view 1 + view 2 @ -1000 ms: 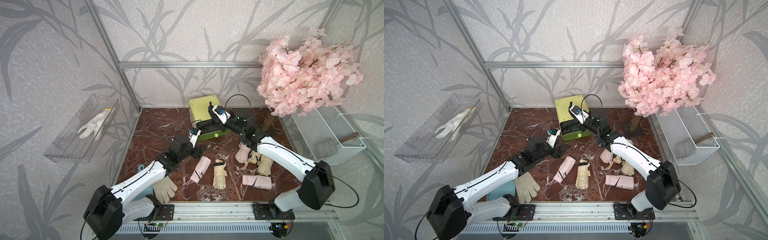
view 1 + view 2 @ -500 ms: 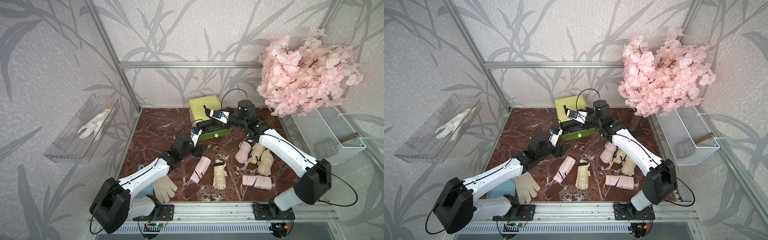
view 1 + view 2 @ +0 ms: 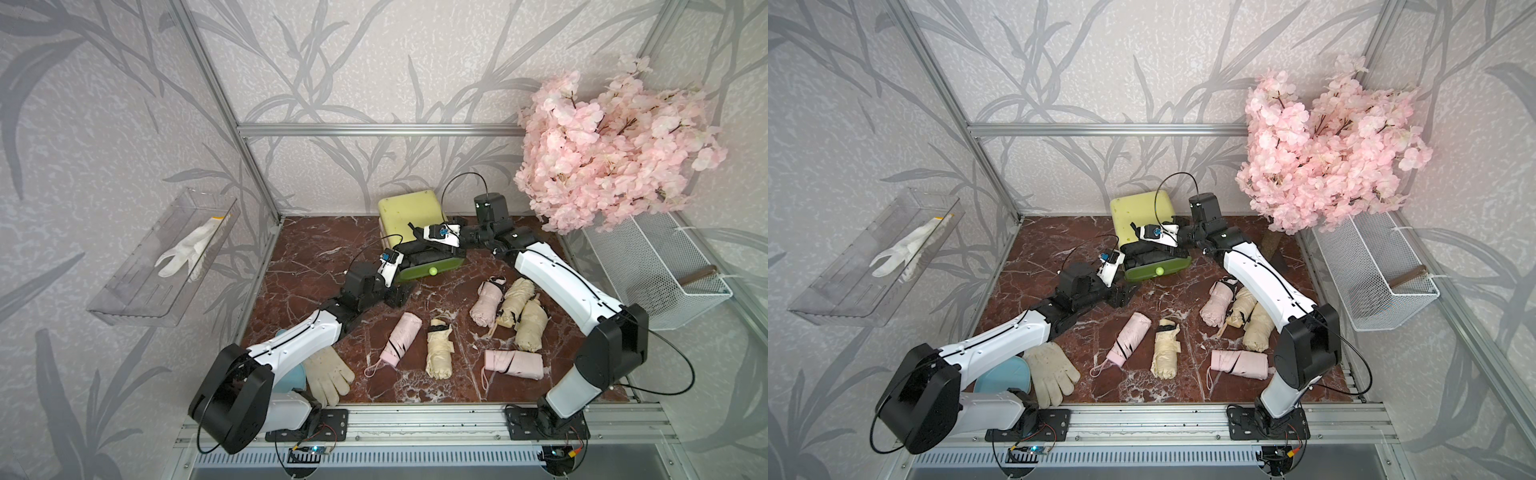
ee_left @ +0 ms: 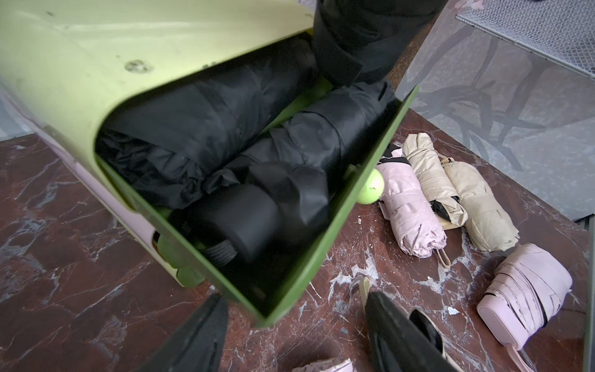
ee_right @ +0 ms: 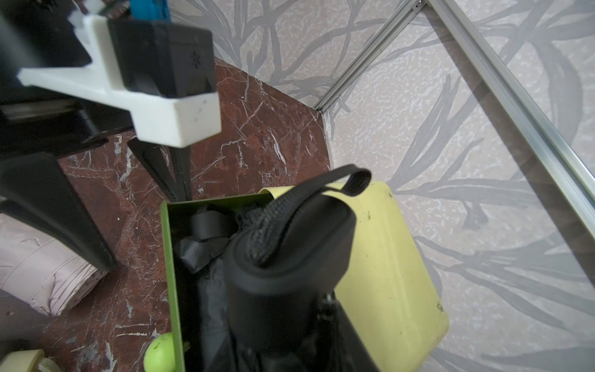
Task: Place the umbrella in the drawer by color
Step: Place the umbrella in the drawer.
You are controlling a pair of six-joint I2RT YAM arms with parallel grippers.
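Note:
The drawer chest (image 3: 409,212) (image 3: 1138,210) stands at the back, pale yellow, its green top drawer (image 3: 444,264) (image 4: 338,244) pulled out. Two black folded umbrellas (image 4: 209,122) lie inside it. My right gripper (image 3: 417,240) (image 5: 289,338) is shut on a third black umbrella (image 5: 289,257) (image 4: 363,38), held over the open drawer with its strap end towards the chest. My left gripper (image 3: 400,294) (image 4: 294,299) is open and holds nothing, low over the table at the drawer's front left corner.
Pink umbrellas (image 3: 399,340) and beige umbrellas (image 3: 439,349) lie scattered on the marble table (image 3: 316,257), with more at right (image 3: 515,303). A knit glove (image 3: 328,374) and a blue bowl (image 3: 1005,376) sit front left. A blossom tree (image 3: 602,149) and a wire basket (image 3: 648,270) stand right.
My right arm has turned the wrist, bringing the black umbrella a little lower over the open drawer. The left arm has barely moved.

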